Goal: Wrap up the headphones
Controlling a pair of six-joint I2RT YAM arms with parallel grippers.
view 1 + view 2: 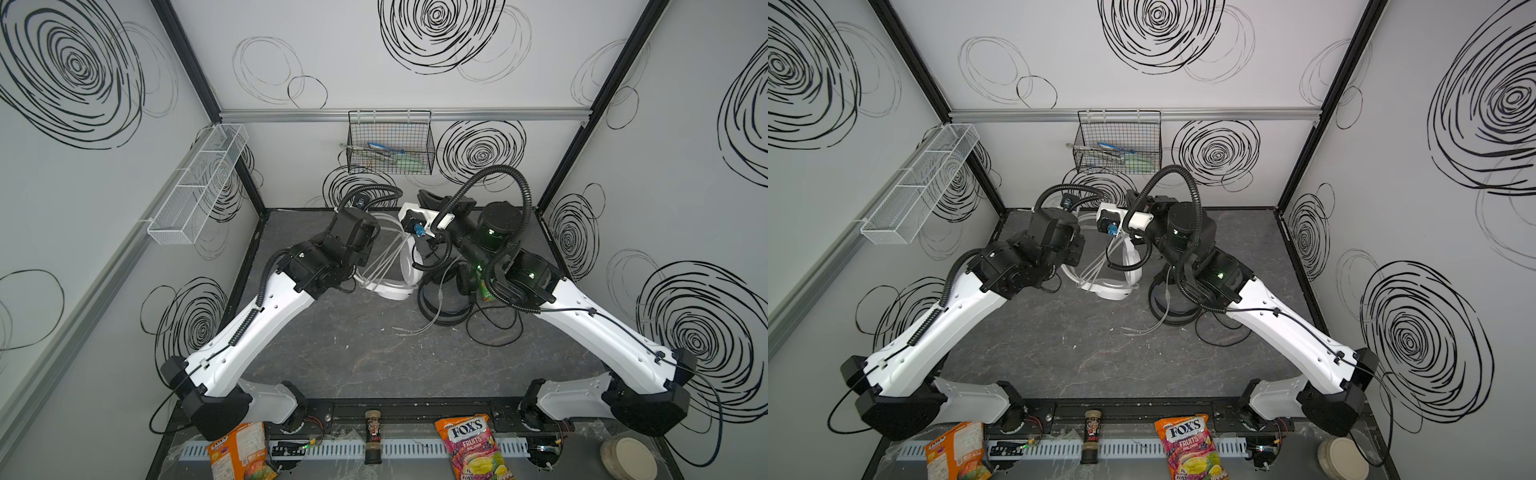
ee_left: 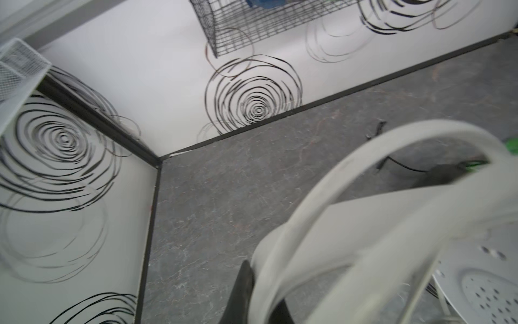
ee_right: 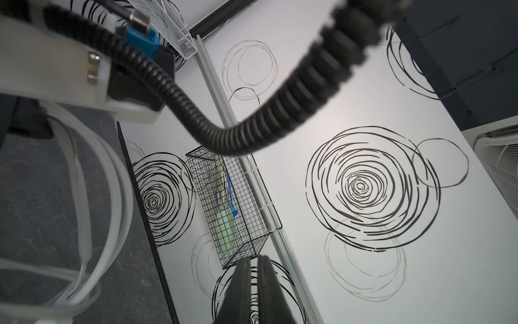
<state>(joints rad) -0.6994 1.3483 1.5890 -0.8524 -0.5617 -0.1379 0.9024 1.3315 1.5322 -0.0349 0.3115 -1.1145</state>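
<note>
A white over-ear plastic headset [image 1: 1113,291], white cable [image 1: 1098,266] looped across it, sits mid-frame beside the left arm's black wrist [image 1: 1054,237]. Just right of it a black headset [image 1: 1167,311] lies on the dark grey marbled tabletop [image 1: 1079,361], partly under the right arm [image 1: 1287,328], black cable [image 1: 1219,344] trailing loose.

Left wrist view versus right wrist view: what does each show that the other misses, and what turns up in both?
Only the left wrist view: the left gripper shut on the white headset, the perforated earcup, and a black cable on the table.
Only the right wrist view: the right gripper, shut and empty, aimed at the back wall; the black conduit; a ceiling vent.
Both: the white headset, wire basket, mesh basket and table.
</note>
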